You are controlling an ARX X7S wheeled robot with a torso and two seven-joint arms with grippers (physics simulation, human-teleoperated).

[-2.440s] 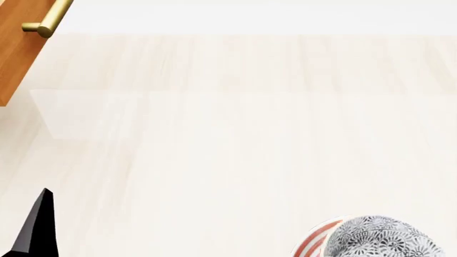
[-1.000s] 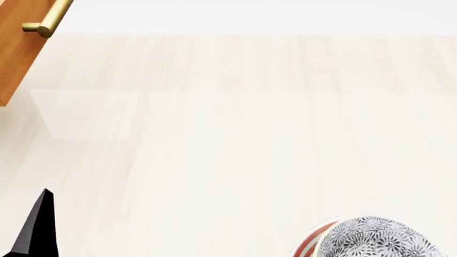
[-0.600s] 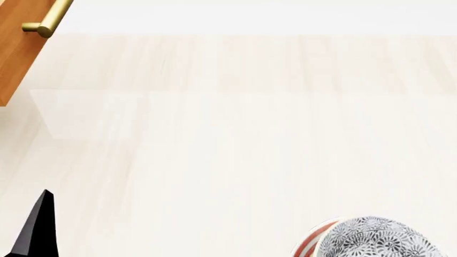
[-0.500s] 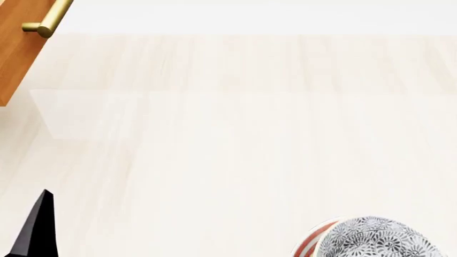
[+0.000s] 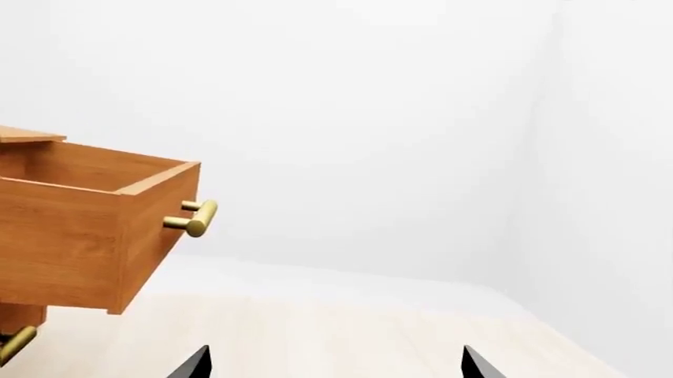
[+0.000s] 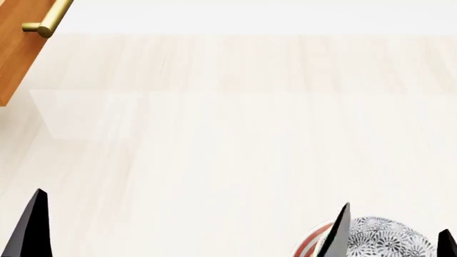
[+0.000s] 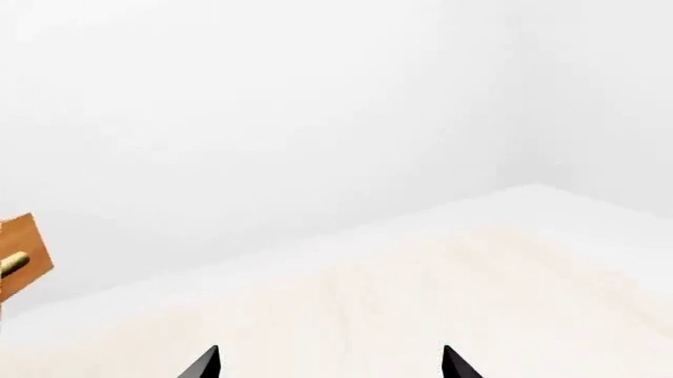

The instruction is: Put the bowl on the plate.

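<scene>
Newly risen right fingers [image 6: 337, 230] flanking bowl [image 6: 386, 240]

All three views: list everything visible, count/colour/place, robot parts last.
bowl: 1, white with a fine grey-black floral pattern, bottom right of the head view, cut off by the frame edge, sitting over the plate.
plate: 1, white with red rings, only a sliver of rim showing left of the bowl.
drawer: 1, orange-brown wood, pulled open, far left of the table.
handles: 2 seen, brass; one on the open drawer, one lower down.
table: 1, pale wood.
left gripper: 1, black, only fingertips visible, spread apart, holding nothing.
right gripper: 1, black, fingertips either side of the bowl, spread apart.
</scene>
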